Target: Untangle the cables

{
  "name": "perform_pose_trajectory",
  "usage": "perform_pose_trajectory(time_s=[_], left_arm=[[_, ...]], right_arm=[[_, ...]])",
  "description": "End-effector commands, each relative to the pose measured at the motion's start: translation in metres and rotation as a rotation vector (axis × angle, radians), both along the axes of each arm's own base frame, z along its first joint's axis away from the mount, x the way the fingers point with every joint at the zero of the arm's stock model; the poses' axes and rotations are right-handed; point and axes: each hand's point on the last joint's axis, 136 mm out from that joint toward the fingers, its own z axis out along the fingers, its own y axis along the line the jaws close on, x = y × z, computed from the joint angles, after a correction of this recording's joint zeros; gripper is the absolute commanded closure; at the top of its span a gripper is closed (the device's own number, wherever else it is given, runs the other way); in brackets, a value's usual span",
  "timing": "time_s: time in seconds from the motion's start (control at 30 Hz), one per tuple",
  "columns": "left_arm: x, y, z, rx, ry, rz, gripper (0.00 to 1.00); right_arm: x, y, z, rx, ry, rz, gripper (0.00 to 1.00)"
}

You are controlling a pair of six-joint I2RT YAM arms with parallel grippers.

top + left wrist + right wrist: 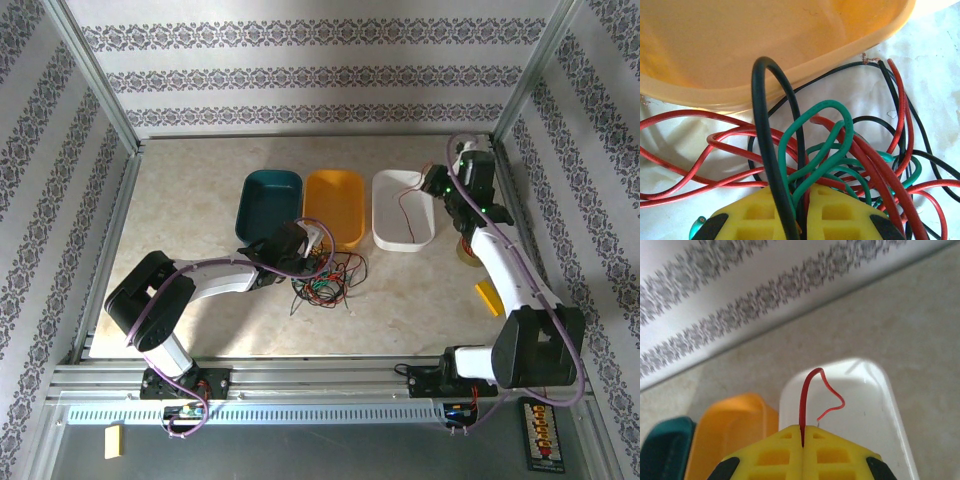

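Cables of thin flexible wire in red, green and black lie as one tangled heap on the beige stone-patterned table, near the middle of the top view.

Left gripper, with yellow ribbed plastic fingers, is clenched at the 11 o'clock edge of the heap. A black loop and several green loops rise from the narrow gap between its fingers, so it grasps cables from the tangle. Red strands spread from it toward 9 o'clock and 3 o'clock over the table. At its 12 o'clock, just past the loops, runs the wall of the orange rounded-rectangular plastic bin.

Right gripper, with fingers of the same kind, is pinched tight on a single red cable. This cable rises toward 12 o'clock, bends to 3 o'clock and curls back down to a free end. The gripper hangs over the white rounded-rectangular plastic bin, well apart from the heap.

The three bins stand in a row: the dark teal plastic bin at 9 o'clock of the orange one, the white at 3 o'clock. The heap lies at 6 o'clock of the orange bin. A small yellow block lies at 4 o'clock of the white bin, beside the right arm.
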Motion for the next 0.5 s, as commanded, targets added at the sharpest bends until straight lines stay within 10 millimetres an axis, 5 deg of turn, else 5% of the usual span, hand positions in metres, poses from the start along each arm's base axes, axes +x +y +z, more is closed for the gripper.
perform_pose_trajectory(time_s=[0.0,0.27,0.47], left_arm=[[0.007,0.012,0.007,0.007,-0.013,0.051,1.00],[0.006,0.011,0.007,0.010,-0.011,0.044,0.97],[0.006,0.011,0.010,0.003,-0.017,0.042,0.90]], right_arm=[[-0.005,0.006,-0.032,-0.034,0.071,0.011,1.00],[-0.019,0.016,-0.118,-0.031,0.332,-0.034,1.00],[-0.015,0.024,-0.146,-0.095,0.427,-0.046,1.00]])
